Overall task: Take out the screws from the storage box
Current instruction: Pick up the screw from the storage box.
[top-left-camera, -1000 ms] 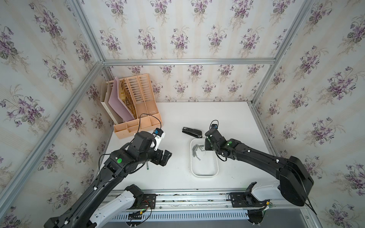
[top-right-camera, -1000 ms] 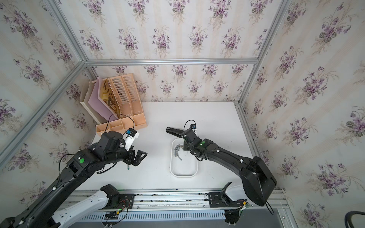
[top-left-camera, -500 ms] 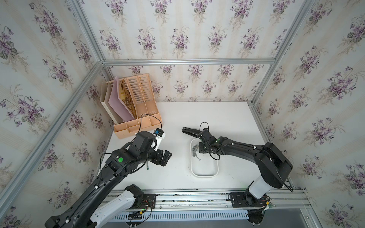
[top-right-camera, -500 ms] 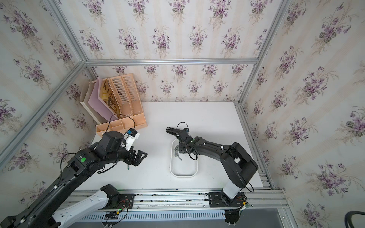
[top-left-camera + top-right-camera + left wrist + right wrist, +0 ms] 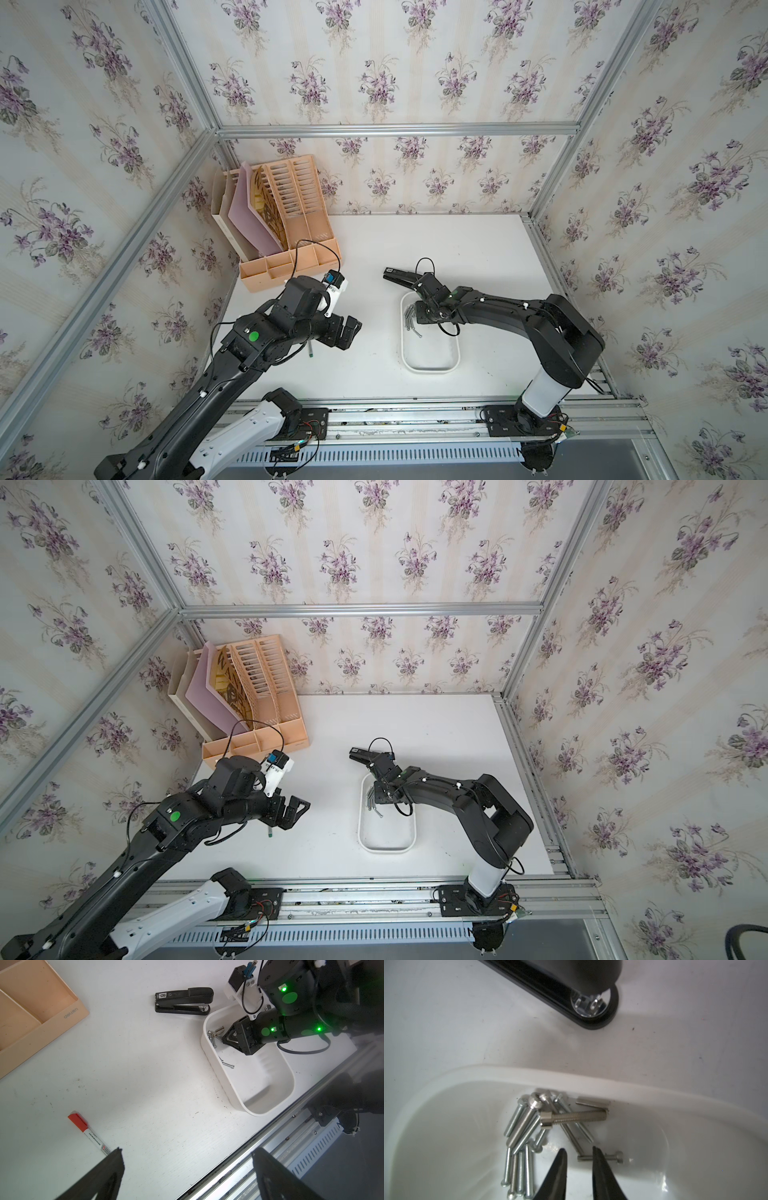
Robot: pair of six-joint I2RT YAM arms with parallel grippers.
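Toward the front edge of the bench (image 5: pixel 415 241), about midway between its left and right edges, sits the storage box (image 5: pixel 430 369), its long sides running front to back. All the screws (image 5: pixel 525 1126) that show lie inside it. Most are heaped at the end nearer the back edge and against the left wall, several side by side and a few crossed on top. A couple lie a little apart farther along that wall.

The right pincer (image 5: pixel 578 1149) reaches down into that end, its tips just beside the heap. Its jaws stand a narrow gap apart, wider than a screw is thick, and nothing is clamped between them. The tip of one long screw and the shaft end of a short one show in the gap.

A black stapler (image 5: pixel 182 1000) lies on the bench just beyond the box's far end, not touching it. The left pincer (image 5: pixel 187 1150) hangs over the bench left of the box, jaws wide apart and empty. Under it lies a marker pen (image 5: pixel 89 1132) with a red cap, one end hidden by a finger. A peach file organizer (image 5: pixel 291 232) stands in the back left corner.
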